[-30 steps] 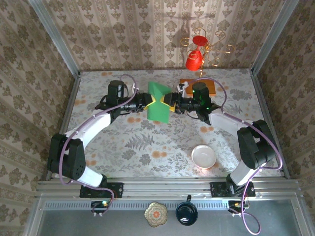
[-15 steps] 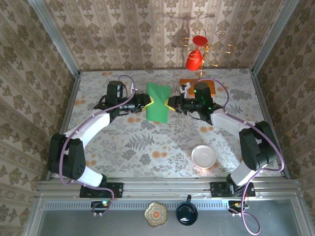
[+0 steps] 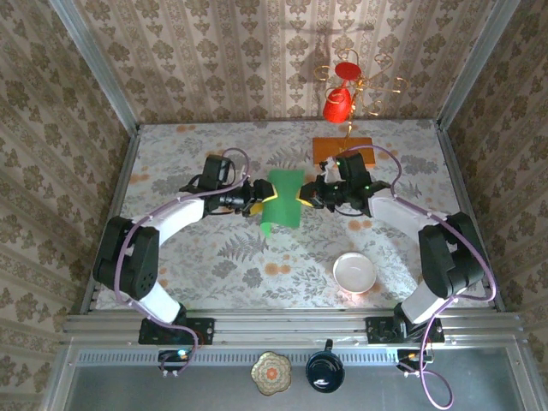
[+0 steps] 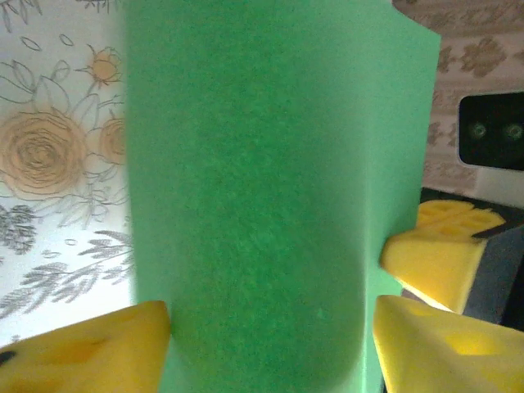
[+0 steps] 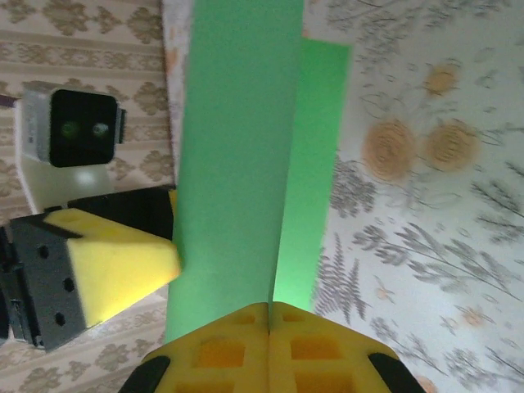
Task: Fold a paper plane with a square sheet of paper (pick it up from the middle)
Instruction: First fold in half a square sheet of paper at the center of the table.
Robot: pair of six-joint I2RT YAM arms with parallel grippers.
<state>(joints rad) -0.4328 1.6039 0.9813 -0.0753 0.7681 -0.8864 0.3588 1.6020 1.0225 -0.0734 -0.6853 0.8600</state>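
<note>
Sheet status: we see the green sheet point(image 3: 281, 199) between both pincers over the middle of the counter point(image 3: 214, 257), long side running away from the arm bases. The left pincer point(image 3: 255, 199) meets its left edge and the right pincer point(image 3: 302, 195) its right edge.

Right wrist view: the right pincer point(image 5: 268, 315) has its yellow pads pressed flat together with no gap. The sheet point(image 5: 233, 147) runs straight into the seam between them, so we call that clamped on the sheet. Two layers show here, a wide panel in front and a narrower strip behind it, so the sheet is folded over. One yellow finger point(image 5: 115, 254) of the left pincer sits against the far edge.

Left wrist view: the left pincer point(image 4: 272, 319) has its jaws spread wide. The sheet point(image 4: 262, 180) bows between them and the pads aren't squeezing it, so we read it as released.

We can't tell whether the sheet's near corner touches the counter.

White bowl point(image 3: 354, 272) sits toward the right arm's base, well apart from the sheet. Orange slab point(image 3: 342, 147) lies at the far side, behind the right arm.
</note>
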